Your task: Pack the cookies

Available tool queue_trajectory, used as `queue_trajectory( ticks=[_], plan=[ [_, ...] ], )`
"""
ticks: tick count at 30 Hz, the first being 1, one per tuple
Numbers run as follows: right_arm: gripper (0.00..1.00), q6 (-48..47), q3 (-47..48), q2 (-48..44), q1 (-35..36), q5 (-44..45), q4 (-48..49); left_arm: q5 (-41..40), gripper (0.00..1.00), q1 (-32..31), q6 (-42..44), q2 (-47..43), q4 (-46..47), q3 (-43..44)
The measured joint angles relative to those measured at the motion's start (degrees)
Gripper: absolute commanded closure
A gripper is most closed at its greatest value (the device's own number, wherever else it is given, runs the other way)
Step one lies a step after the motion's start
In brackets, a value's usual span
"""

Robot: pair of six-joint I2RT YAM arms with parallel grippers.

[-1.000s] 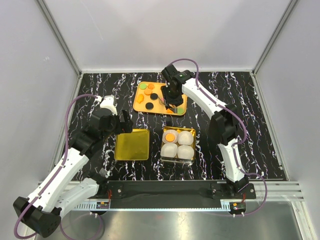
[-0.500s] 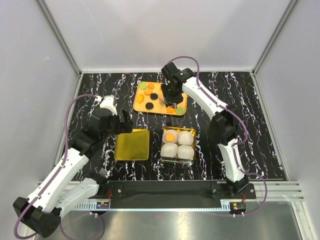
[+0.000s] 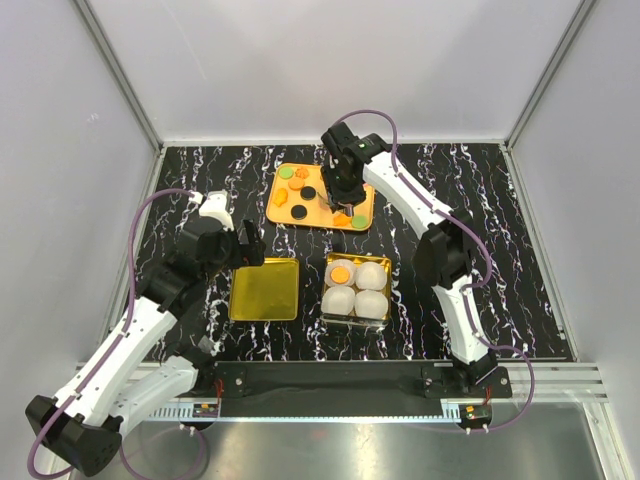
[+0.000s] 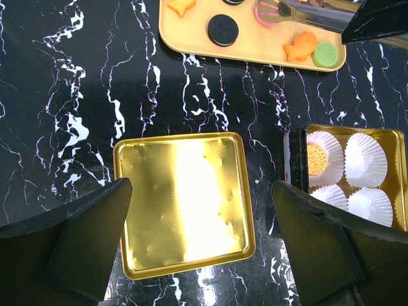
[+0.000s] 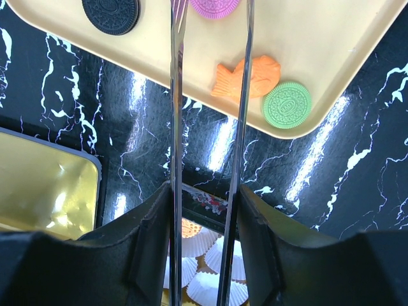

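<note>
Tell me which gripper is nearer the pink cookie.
Right. The right gripper holds tongs that reach the pink cookie on the orange tray; the left gripper hovers open over the gold lid, well short of it.

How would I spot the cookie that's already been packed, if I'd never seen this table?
On the black marbled table, find the gold tin holding four white paper cups, right of the empty gold tray. The round orange cookie sits in the far left cup; the other three cups are empty.
</note>
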Motion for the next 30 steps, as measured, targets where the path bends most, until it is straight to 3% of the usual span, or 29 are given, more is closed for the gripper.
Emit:
queue_trajectory(
  ticks=[30],
  plan=[
    [0.49, 0.02, -0.79, 0.22, 0.00, -1.11, 0.42, 0.00, 0.01, 0.00, 0.00, -0.31, 0.00, 0.00]
  ],
)
